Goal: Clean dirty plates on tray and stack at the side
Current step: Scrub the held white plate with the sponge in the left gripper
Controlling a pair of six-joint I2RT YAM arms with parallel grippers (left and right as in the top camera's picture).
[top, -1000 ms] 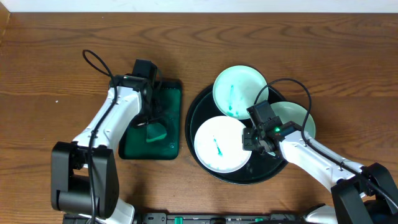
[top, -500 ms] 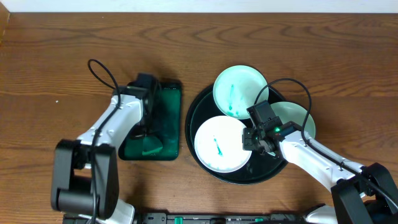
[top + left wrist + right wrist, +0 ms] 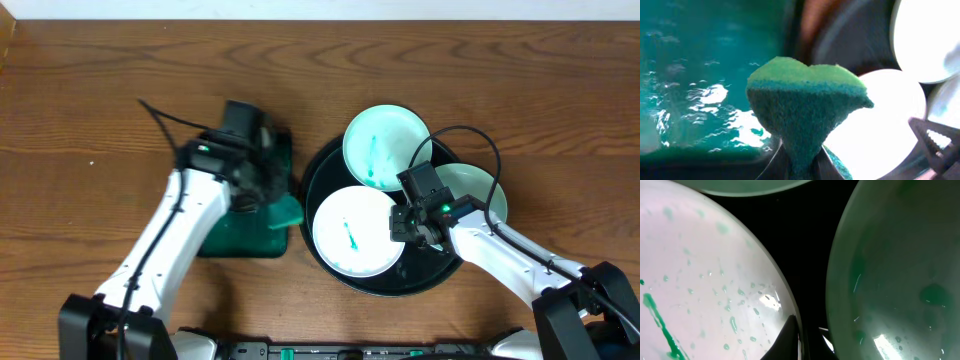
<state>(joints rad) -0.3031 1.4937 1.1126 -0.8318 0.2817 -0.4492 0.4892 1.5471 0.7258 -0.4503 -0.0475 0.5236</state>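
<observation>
My left hand (image 3: pixel 799 161) pinches a green sponge (image 3: pixel 807 100); my right hand (image 3: pixel 807 341), nearly closed, grips the front plate (image 3: pixel 705 270) by its rim on the black tray (image 3: pixel 790 230).

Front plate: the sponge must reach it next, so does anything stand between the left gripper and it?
Only the black tray's raised rim lies between the left gripper, holding the sponge, and the front plate. The right gripper clamps the plate's far edge, out of the path.
</observation>
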